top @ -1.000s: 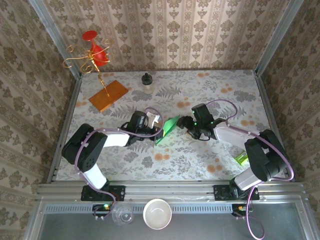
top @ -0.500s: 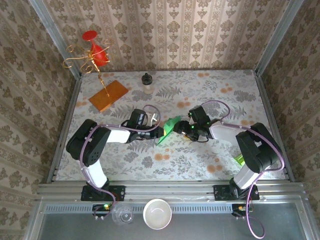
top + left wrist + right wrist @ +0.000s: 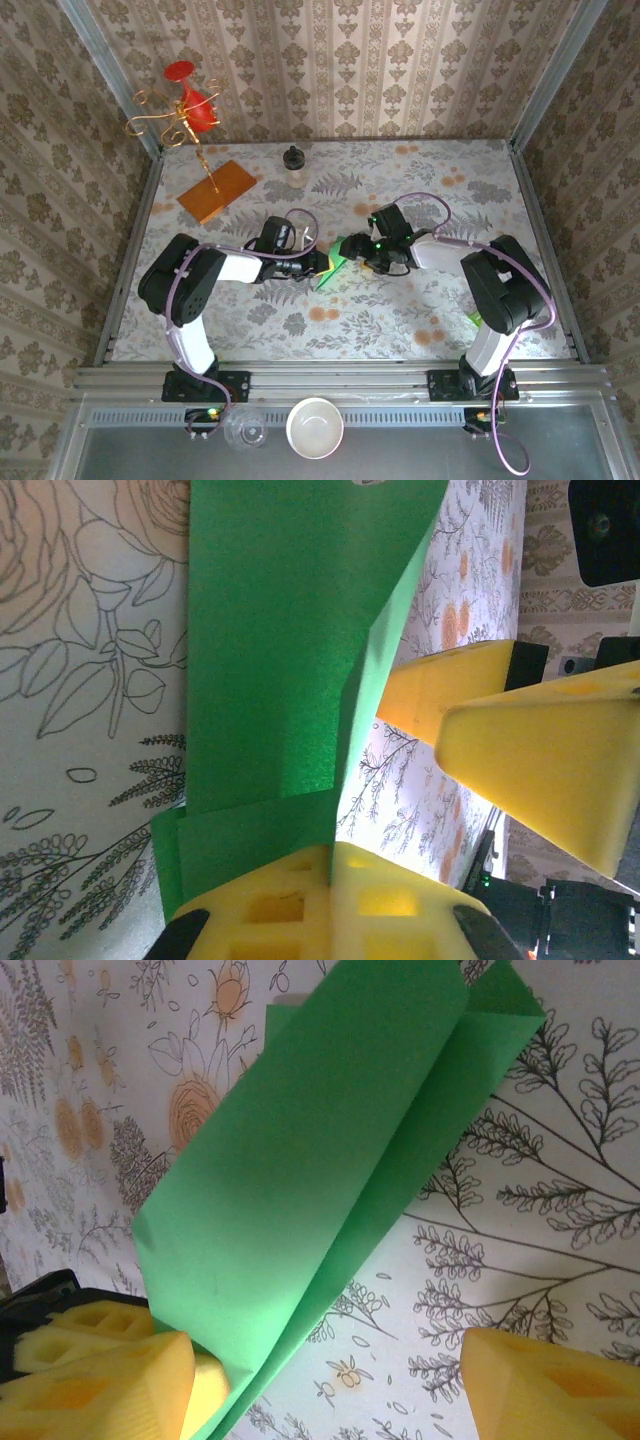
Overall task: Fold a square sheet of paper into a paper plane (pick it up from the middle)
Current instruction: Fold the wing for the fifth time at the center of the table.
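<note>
The left gripper (image 3: 330, 880) has its two yellow fingers (image 3: 270, 910) pressed flat together on one end of the square sheet of paper (image 3: 280, 650). The sheet is already folded into a long, narrow shape of several layers. It sticks out from those fingertips over the flowered table (image 3: 560, 1210), one flap lifted along a lengthwise crease.

The right gripper (image 3: 328, 1355) faces it with its fingers spread wide and nothing in them. The paper runs through the gap between them, its pinched end lying close against one finger and well clear of the other. The left fingertips sit just beside that same finger.

From where I stand, a few things could go wrong. The left fingers hold only the very end of the paper, so if the right fingers close and tug even slightly, the sheet may slip out or swing around that pinch. If the right fingers come together off the crease, they could catch only the raised flap and set a crooked fold, or flatten layers that ought to stay apart. The two sets of fingertips are also so close that a careless closing could bump one against the other and jolt the paper loose. And thin paper pulled from both sides may tear at a crease.
</note>
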Available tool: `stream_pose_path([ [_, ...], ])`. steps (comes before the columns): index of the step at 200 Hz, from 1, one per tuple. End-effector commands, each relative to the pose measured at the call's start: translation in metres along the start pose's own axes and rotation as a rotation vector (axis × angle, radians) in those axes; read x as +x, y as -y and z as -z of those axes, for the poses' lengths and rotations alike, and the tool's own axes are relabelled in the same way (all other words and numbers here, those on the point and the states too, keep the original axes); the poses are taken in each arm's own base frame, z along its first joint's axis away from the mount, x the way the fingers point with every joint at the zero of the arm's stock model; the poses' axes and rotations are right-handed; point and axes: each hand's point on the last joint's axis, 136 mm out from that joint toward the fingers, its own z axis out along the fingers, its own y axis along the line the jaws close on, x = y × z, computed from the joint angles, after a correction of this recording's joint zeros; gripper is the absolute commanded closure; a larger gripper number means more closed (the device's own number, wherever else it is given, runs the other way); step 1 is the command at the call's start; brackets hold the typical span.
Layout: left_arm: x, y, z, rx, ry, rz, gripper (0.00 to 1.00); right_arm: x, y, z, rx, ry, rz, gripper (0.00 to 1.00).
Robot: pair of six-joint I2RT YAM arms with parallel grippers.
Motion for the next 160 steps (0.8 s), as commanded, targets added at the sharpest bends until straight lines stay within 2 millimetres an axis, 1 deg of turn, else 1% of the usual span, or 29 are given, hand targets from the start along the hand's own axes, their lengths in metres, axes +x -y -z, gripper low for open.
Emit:
stream_pose_path([
  [1, -0.005, 0.004, -0.002, 0.031, -0.009, 0.025, 0.98, 0.002, -0.001, -0.006, 0.013, -0.033, 0.004, 0.28],
  [33, -0.003, 0.002, -0.004, 0.031, -0.018, 0.033, 0.98, 0.001, -0.001, -0.012, 0.026, -0.048, 0.006, 0.28],
  [63, -0.002, 0.0, -0.006, 0.036, -0.024, 0.035, 0.97, 0.002, 0.006, -0.018, 0.073, -0.061, 0.005, 0.28],
  [111, -0.001, -0.004, -0.007, 0.03, -0.021, 0.044, 0.97, 0.005, 0.025, -0.026, 0.181, -0.072, -0.014, 0.32],
  [160, -0.001, -0.009, -0.008, 0.023, -0.016, 0.054, 0.94, 0.012, 0.045, -0.032, 0.292, -0.082, -0.03, 0.37],
])
